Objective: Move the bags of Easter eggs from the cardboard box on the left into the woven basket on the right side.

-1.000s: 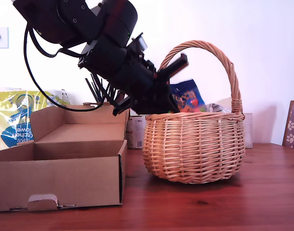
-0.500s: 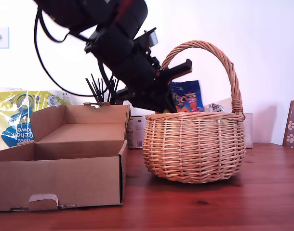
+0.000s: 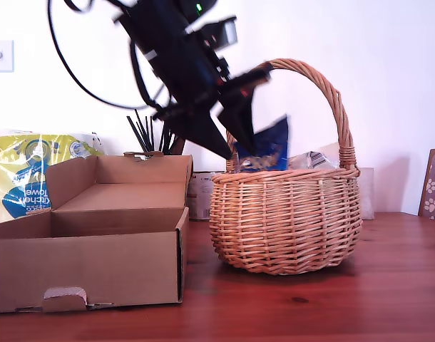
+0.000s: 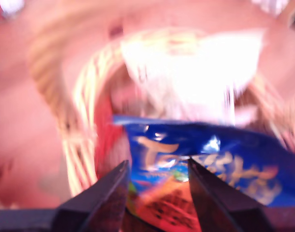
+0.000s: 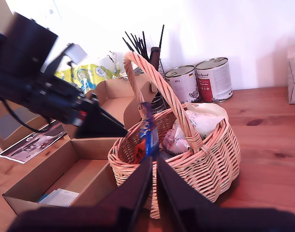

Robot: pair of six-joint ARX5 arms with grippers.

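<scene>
One bag matters here: the dark blue bag [image 3: 267, 142]. Nearest the exterior cam is the cardboard box [image 3: 96, 271], at that view's left. A pale flat thing [image 5: 58, 197] lies on its floor in the second wrist view; can't tell if it's a bag. Beside the box, towards the exterior view's right, is the woven basket [image 3: 285, 221]. The blue bag stands upright inside it by the rim, w/ whitish bags [image 5: 196, 121] further in. My first gripper [image 4: 157, 164] hangs over the rim, jaws apart, the bag showing in the gap but apparently not pinched. So I judge this the drop-off step, approx done. My second gripper [image 5: 154, 166] is clear of the basket, jaws slightly apart, holding nothing. Next: lift the first arm clear of the handle, swing to the box, check that pale thing. Towel pack [image 3: 25, 171] and cans [image 5: 198, 79] at the back aren't involved
</scene>
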